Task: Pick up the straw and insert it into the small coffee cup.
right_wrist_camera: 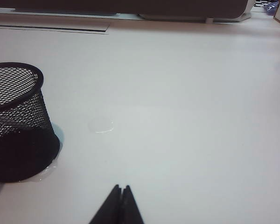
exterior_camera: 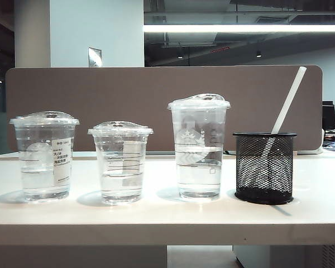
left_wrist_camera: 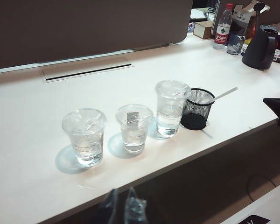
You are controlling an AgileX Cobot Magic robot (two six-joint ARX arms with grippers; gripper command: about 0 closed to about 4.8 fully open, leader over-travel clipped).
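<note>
Straw (exterior_camera: 288, 99): long, thick, white, leaning in the black mesh pot (exterior_camera: 264, 167); small coffee cup (exterior_camera: 121, 162), clear and domed, stands on the worktop (exterior_camera: 156, 215); right end effector (right_wrist_camera: 117, 196) pressed together beside the pot; left end effector (left_wrist_camera: 123, 207) blurred, holding nothing, open or shut state unclear.

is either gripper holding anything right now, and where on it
Nothing is held. The right gripper is shut on nothing above the table. The left gripper is off the table edge, empty. The straw leans in the mesh holder.
</note>
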